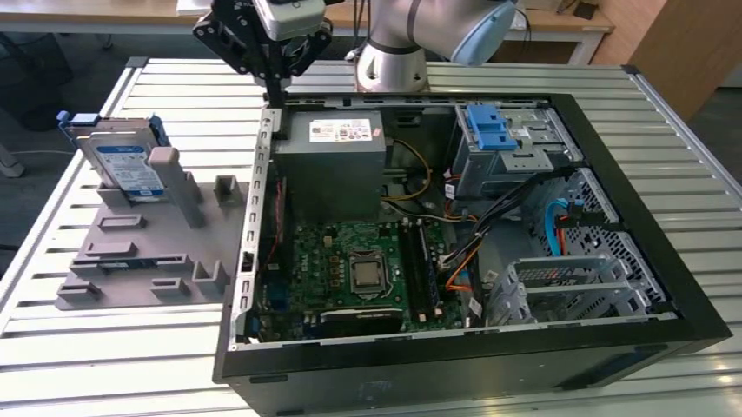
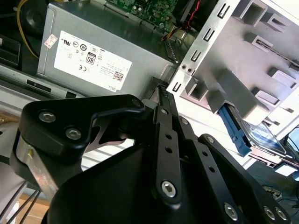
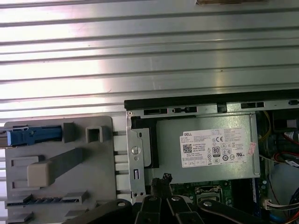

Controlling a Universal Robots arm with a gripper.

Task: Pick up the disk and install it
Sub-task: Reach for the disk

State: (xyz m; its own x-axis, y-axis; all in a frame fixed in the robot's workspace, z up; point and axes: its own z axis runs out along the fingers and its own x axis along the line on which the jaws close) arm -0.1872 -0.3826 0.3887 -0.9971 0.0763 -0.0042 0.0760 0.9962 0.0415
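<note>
Overhead, the claw (image 1: 274, 95) is seen closed and empty; the disk (image 1: 125, 167) is propped in a stand (image 1: 139, 261) by the table's (image 1: 116, 352) edge.

Light was bright and even in the exterior view, with the case (image 1: 464, 354) interior dim and shadowed. Glare bleached the table (image 3: 140, 60) slats white in the first wrist view

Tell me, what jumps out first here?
The open computer case dominates the middle of the metal table, its green circuit board bared. The gripper hangs over the case's far corner, while the disk stands in a grey holder at the exterior view's left.
</note>
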